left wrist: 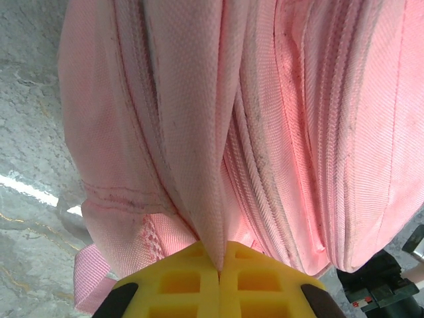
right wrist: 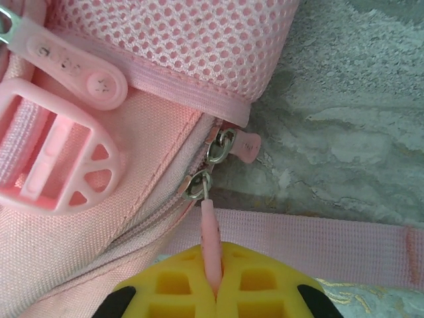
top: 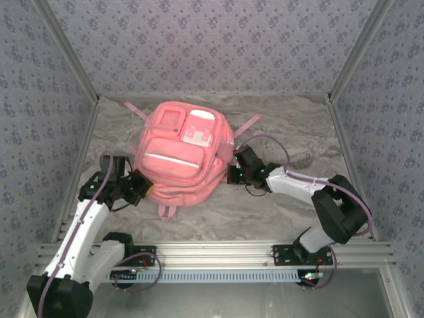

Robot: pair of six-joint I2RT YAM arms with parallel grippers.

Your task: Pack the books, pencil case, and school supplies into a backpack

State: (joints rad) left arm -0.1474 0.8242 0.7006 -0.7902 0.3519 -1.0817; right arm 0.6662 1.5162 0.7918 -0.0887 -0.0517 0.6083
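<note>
Backpack point(top: 179, 156) sits between left claw point(left wrist: 218, 262) (pinching fabric) and right claw point(right wrist: 215, 285) (pinching zipper pull point(right wrist: 209, 228)).

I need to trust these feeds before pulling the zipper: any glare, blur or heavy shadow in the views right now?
Top external: even, soft light, the backpack clear, only faint shadows. Left wrist: fabric weave sharp, one bright glare streak on the table. Right wrist: the zipper pull pinched in the right gripper is crisp; the table beyond looks slightly soft.
</note>
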